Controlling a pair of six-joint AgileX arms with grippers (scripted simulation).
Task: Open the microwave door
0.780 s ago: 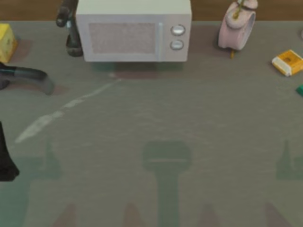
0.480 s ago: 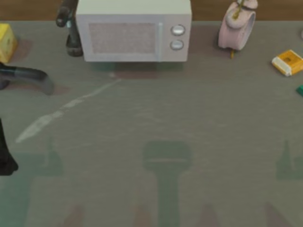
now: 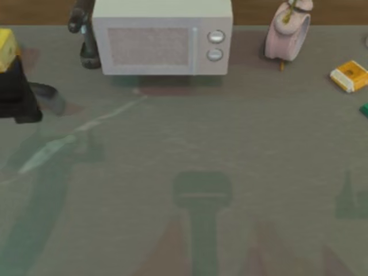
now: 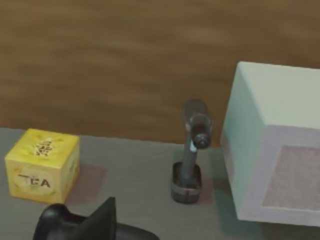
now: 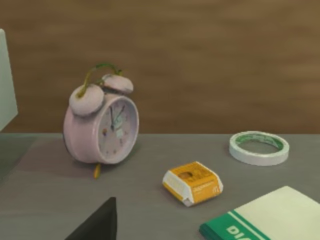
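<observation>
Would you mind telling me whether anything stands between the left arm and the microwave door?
Yes. A dark upright power drill stands beside the left side of the white boxy microwave, partly between the left arm at the table's left edge and the closed mesh-windowed white door. The table in front of the door is bare.

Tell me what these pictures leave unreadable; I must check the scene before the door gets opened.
- Left gripper: top view, cut by the left edge; a dark mass, fingers indistinguishable.
- Right gripper: absent from the top view; right wrist view shows only a dark tip.
- White boxy microwave: cropped by the left wrist view's edge; mesh-windowed door shows its handle only in the top view.
- Green-and-white book: title cut off by the frame.
</observation>
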